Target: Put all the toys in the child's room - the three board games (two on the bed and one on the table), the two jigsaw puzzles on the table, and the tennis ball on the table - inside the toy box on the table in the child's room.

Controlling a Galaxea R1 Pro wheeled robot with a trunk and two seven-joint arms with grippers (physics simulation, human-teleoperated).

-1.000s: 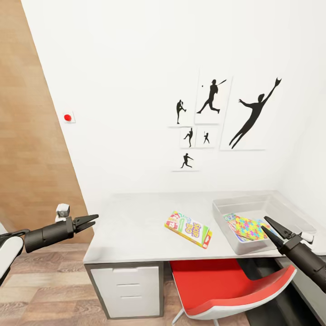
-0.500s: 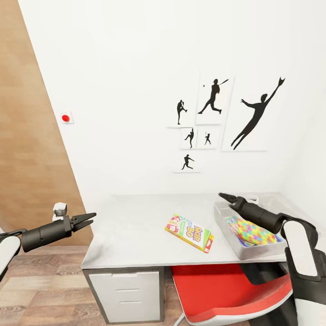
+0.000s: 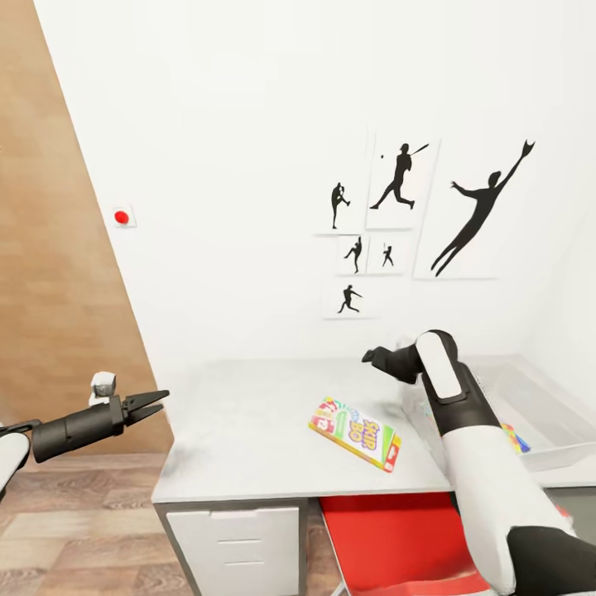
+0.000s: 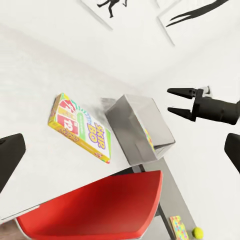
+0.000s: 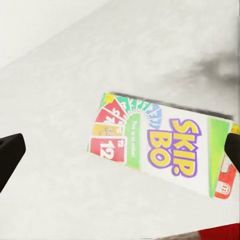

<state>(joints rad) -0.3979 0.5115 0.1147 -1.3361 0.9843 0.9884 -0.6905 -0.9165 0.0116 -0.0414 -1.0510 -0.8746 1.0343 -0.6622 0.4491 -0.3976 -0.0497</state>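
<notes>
The colourful Skip-Bo board game [image 3: 356, 432] lies flat on the pale table [image 3: 240, 430], left of the translucent toy box [image 3: 542, 396]. Part of a mosaic jigsaw puzzle [image 3: 513, 437] shows inside the box, beyond my right forearm. My right gripper [image 3: 368, 358] hangs open above the table, just behind the Skip-Bo box [image 5: 165, 145], with nothing between its fingers. Off the table's left end, my left gripper [image 3: 160, 401] is open and empty. In the left wrist view another puzzle [image 4: 178, 226] and the tennis ball [image 4: 198, 232] rest on the light grey side section past the toy box [image 4: 135, 125].
A red-and-white swivel chair [image 3: 389, 538] is tucked under the table beside the white drawers [image 3: 236, 542]. Baseball silhouette pictures [image 3: 480, 211] hang on the white wall behind. A wood-panelled wall [image 3: 50, 248] stands at the left, with plank floor below.
My right arm has swung up from the toy box and leftward, now hanging over the table by the Skip-Bo box. The view has shifted slightly. The left arm is nearly unmoved.
</notes>
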